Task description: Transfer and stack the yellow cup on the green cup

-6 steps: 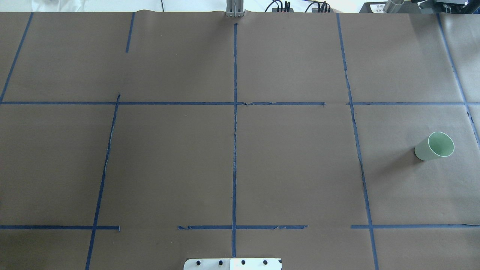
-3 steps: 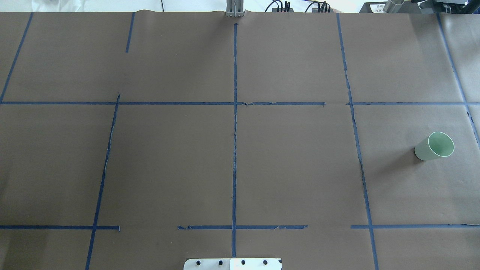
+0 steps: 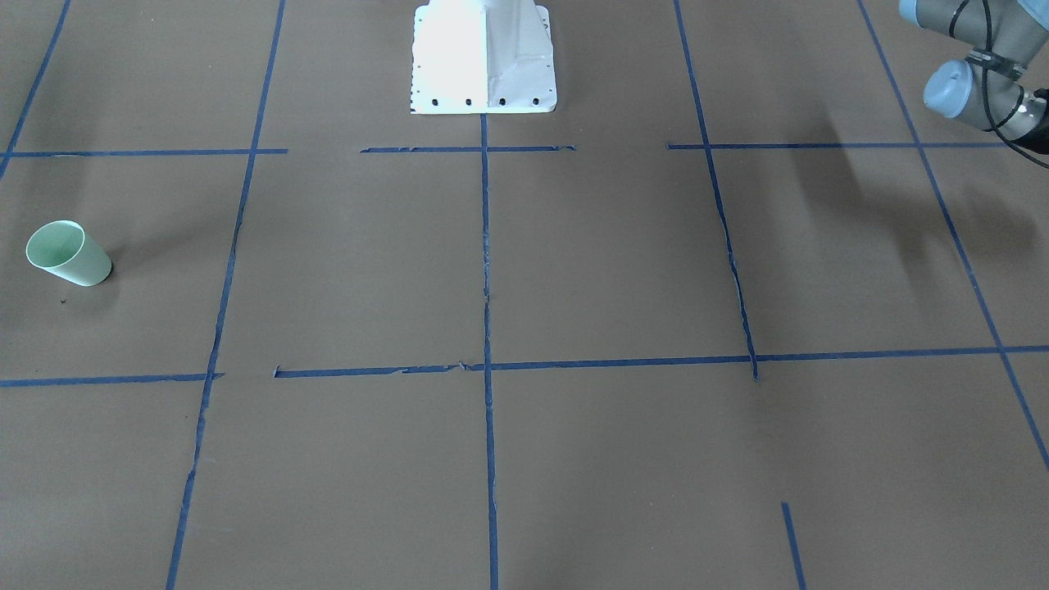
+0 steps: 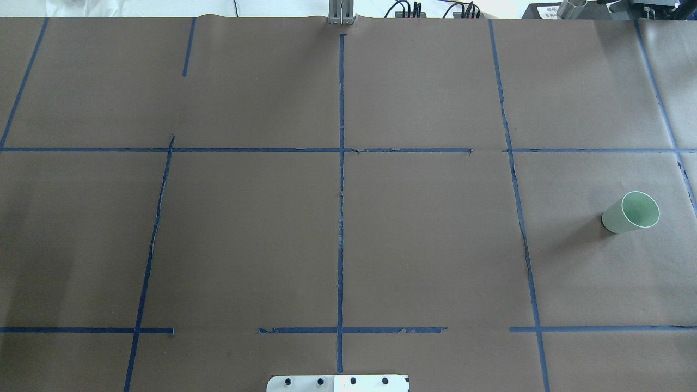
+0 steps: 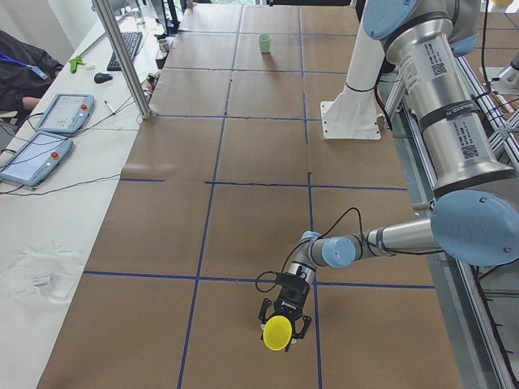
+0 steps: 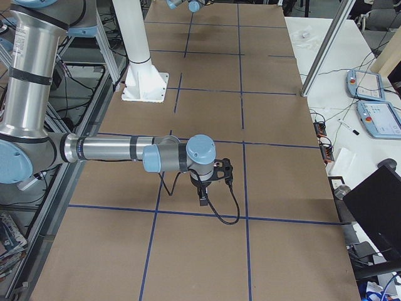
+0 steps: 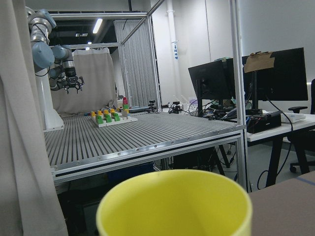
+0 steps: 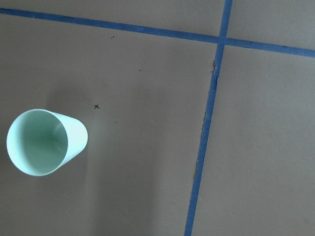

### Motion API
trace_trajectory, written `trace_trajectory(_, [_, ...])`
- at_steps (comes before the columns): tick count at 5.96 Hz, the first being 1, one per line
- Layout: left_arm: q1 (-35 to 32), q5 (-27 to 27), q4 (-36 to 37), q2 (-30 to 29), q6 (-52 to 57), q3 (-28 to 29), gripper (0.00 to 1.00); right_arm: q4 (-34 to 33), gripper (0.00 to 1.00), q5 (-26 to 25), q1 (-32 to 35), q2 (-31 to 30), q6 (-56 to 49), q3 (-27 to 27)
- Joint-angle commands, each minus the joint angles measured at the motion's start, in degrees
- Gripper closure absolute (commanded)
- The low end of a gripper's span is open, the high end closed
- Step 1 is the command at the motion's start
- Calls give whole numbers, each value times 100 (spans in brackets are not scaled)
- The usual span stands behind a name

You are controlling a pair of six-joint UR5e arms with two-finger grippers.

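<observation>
**Yellow cup (image 5: 277, 333) at the left gripper (image 5: 284, 327), a table's length from the green cup (image 4: 630, 212)**

The yellow cup sits at the tip of the left gripper over the left end of the table (image 4: 245, 234), and its rim fills the bottom of the left wrist view. The fingers pinch it. The green cup stands upright on the brown paper near the robot's right edge, just beside a blue tape line (image 4: 687, 179). The right gripper (image 6: 203, 199) points down at that end; its fingers are open.
</observation>
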Motion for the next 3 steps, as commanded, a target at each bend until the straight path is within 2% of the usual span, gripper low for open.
trace_trajectory(1, [-1702,18,-2518,-800,3463,426,42,0,0,7,0,-6,6,-11])
trace_trajectory(2, [-2251,-627,-3262,-1380,4614,575,42,0,0,-1,0,3,6,-63])
trace_trajectory(3, [-2587,-1634,-3800,-1734,5009,585,42,8,0,-1,0,3,-3,-107])
